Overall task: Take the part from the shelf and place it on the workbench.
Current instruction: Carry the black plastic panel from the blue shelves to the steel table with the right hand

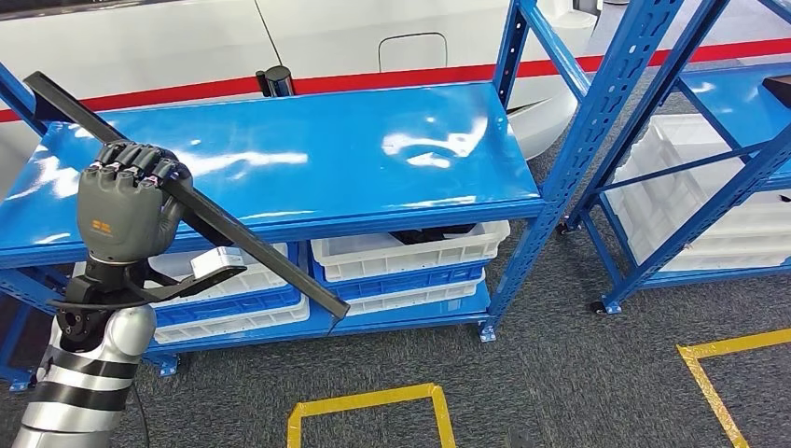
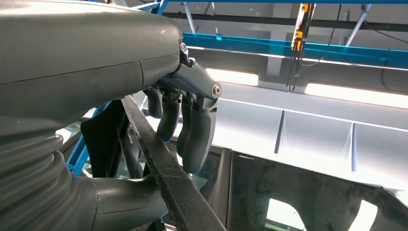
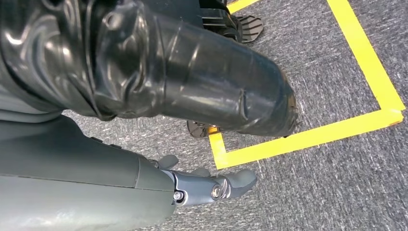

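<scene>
Grey rubber-skinned left hand (image 1: 126, 207) has its fingers wrapped round a long black square-section bar (image 1: 247, 247), the part, gripping it near its middle. Left wrist view confirms: dark fingers (image 2: 195, 132) curled over the top of the bar (image 2: 171, 178), thumb under it.

Part is off the shelf. It hangs diagonally in the air in front of the glossy blue metal shelf board (image 1: 308, 154), one end high near the board's back left corner, the other end low, in front of the lower tier. Can't tell whether the upper end touches the board.

Lower tier holds white plastic bins (image 1: 410, 252). A second blue rack (image 1: 672, 168) with more white bins stands to the right. Yellow tape outlines (image 1: 368, 401) on the grey carpet floor.

Right hand (image 3: 211, 185) hangs by the robot's side above the carpet, holding nothing, fingers loosely apart by the look of it.

Step, my read: pick is done, carry is in hand. No workbench shows in these views, so the next move likely calls for a turn or walk away from the shelf. Bar is long and held single-handed, so watch the swing: the low end sits near the rack upright (image 1: 522, 187) and bins. Keep the grip firm, clear the frame before rotating.
</scene>
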Controlling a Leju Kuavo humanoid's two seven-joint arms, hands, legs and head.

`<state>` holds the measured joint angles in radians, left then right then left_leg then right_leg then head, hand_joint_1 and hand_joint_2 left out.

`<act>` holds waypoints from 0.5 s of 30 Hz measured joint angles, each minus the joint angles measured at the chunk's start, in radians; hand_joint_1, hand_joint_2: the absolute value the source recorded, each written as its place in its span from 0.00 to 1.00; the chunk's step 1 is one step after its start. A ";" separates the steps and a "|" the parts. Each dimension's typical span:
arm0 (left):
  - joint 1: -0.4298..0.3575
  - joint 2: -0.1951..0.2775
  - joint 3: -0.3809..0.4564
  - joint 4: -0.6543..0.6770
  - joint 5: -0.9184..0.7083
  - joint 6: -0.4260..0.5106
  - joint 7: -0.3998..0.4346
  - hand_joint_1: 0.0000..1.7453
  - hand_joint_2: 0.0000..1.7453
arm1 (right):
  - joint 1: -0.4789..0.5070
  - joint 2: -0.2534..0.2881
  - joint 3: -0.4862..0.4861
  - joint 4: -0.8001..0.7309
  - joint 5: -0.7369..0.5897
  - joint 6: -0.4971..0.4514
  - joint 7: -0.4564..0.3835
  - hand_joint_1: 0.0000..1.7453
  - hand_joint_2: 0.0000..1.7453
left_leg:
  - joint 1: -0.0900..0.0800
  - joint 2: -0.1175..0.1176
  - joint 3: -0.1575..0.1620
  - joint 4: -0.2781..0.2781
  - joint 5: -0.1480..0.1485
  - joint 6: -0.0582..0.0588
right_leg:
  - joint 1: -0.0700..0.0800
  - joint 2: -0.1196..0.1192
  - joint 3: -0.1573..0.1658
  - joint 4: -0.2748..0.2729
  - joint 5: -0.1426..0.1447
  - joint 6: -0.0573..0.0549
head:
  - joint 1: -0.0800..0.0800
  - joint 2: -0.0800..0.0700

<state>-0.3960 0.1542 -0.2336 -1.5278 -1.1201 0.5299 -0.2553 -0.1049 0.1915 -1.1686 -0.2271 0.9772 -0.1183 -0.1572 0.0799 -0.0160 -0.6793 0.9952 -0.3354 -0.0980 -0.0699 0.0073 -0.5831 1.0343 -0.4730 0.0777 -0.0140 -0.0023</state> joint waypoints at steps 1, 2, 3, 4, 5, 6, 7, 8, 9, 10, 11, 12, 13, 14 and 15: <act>-0.001 0.000 0.000 0.000 0.000 -0.002 0.000 1.00 1.00 | 0.000 0.001 0.000 0.000 0.000 0.000 0.000 0.00 0.00 | 0.001 0.000 -0.002 0.004 -0.002 0.003 | -0.008 -0.001 0.002 -0.003 0.001 0.004 | -0.001 0.000; -0.002 0.000 0.000 -0.001 0.000 -0.003 -0.001 1.00 1.00 | 0.000 0.003 0.000 0.000 0.000 0.000 0.000 0.00 0.00 | -0.003 -0.001 0.000 0.002 -0.002 0.009 | -0.012 -0.001 0.004 -0.006 0.003 0.009 | -0.002 0.000; -0.004 0.001 0.000 -0.001 0.000 -0.004 -0.002 1.00 1.00 | -0.001 0.004 0.000 0.000 0.000 0.000 0.000 0.00 0.00 | -0.006 -0.001 0.004 -0.001 -0.001 0.014 | -0.013 -0.001 0.007 -0.012 0.004 0.011 | -0.003 0.000; -0.006 0.001 0.000 -0.001 0.001 -0.006 -0.002 1.00 1.00 | -0.002 0.003 0.000 0.000 0.000 0.001 0.000 0.00 0.00 | -0.011 -0.002 0.008 -0.009 0.002 0.016 | -0.008 -0.001 0.010 -0.016 0.005 0.011 | -0.004 0.000; -0.008 0.001 0.000 -0.001 0.001 -0.006 -0.003 1.00 1.00 | -0.002 0.003 0.000 0.000 0.000 0.001 0.000 0.00 0.00 | -0.016 -0.002 0.010 -0.016 0.006 0.019 | -0.001 -0.001 0.011 -0.019 0.006 0.010 | -0.005 0.000; -0.010 0.000 -0.001 -0.001 0.001 -0.007 -0.003 1.00 1.00 | -0.002 0.003 0.000 0.000 0.000 0.001 0.000 0.00 0.00 | -0.017 -0.003 0.008 -0.017 0.007 0.018 | 0.000 -0.001 0.011 -0.022 0.008 0.009 | -0.005 0.000; -0.010 0.000 -0.001 -0.001 0.001 -0.007 -0.003 1.00 1.00 | -0.002 0.003 0.000 0.000 0.000 0.001 0.000 0.00 0.00 | -0.018 -0.004 0.004 -0.015 0.008 0.018 | -0.001 -0.002 0.010 -0.023 0.009 0.011 | -0.005 0.000; -0.009 0.000 -0.001 -0.001 0.001 -0.007 -0.004 1.00 1.00 | -0.002 0.002 0.000 0.000 0.000 0.001 0.000 0.00 0.00 | -0.018 -0.004 0.001 -0.012 0.007 0.019 | -0.001 -0.002 0.009 -0.025 0.010 0.013 | -0.005 0.000; -0.009 0.001 -0.002 -0.001 0.001 -0.007 -0.004 1.00 1.00 | -0.002 0.002 0.000 0.000 0.000 0.001 0.000 0.00 0.00 | -0.018 -0.005 -0.002 -0.011 0.007 0.019 | -0.001 -0.002 0.008 -0.027 0.011 0.014 | -0.004 0.000; -0.009 0.001 -0.002 -0.001 0.001 -0.007 -0.004 1.00 1.00 | -0.002 0.002 0.000 0.000 0.000 0.001 0.000 0.00 0.00 | -0.018 -0.005 -0.005 -0.009 0.007 0.020 | -0.001 -0.003 0.007 -0.028 0.012 0.016 | -0.004 0.000; -0.009 0.001 -0.003 -0.001 0.001 -0.007 -0.004 1.00 1.00 | -0.002 0.001 0.000 0.000 0.000 0.001 0.000 0.00 0.00 | -0.018 -0.005 -0.007 -0.008 0.007 0.021 | -0.001 -0.003 0.007 -0.029 0.012 0.017 | -0.004 0.000; -0.009 0.001 -0.003 -0.001 0.001 -0.007 -0.005 1.00 1.00 | -0.002 0.001 0.000 0.000 0.000 0.001 0.000 0.00 0.00 | -0.018 -0.005 -0.008 -0.006 0.006 0.023 | -0.001 -0.003 0.007 -0.030 0.013 0.017 | -0.004 0.000; -0.009 0.001 -0.004 -0.001 0.001 -0.007 -0.005 1.00 1.00 | -0.002 0.000 0.000 0.000 0.000 0.001 0.000 0.00 0.00 | -0.018 -0.005 -0.009 -0.005 0.006 0.024 | -0.001 -0.003 0.006 -0.030 0.013 0.018 | -0.004 0.000; -0.009 0.001 -0.004 -0.001 0.001 -0.007 -0.005 1.00 1.00 | -0.002 -0.001 0.000 0.000 0.000 0.001 0.000 0.00 0.00 | -0.018 -0.005 -0.009 -0.004 0.006 0.025 | -0.001 -0.003 0.006 -0.030 0.014 0.019 | -0.004 0.000; -0.009 0.001 -0.005 -0.001 0.001 -0.007 -0.006 1.00 1.00 | -0.002 -0.001 0.000 0.000 0.000 0.001 0.000 0.00 0.00 | -0.018 -0.005 -0.010 -0.004 0.006 0.026 | -0.001 -0.003 0.006 -0.030 0.014 0.020 | -0.004 0.000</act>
<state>-0.4045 0.1553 -0.2383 -1.5286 -1.1192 0.5230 -0.2611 -0.1071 0.1903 -1.1689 -0.2270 0.9770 -0.1176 -0.1568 0.0614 -0.0213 -0.6891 0.9911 -0.3290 -0.0722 -0.0712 0.0041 -0.5774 1.0041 -0.4586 0.0975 -0.0183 -0.0023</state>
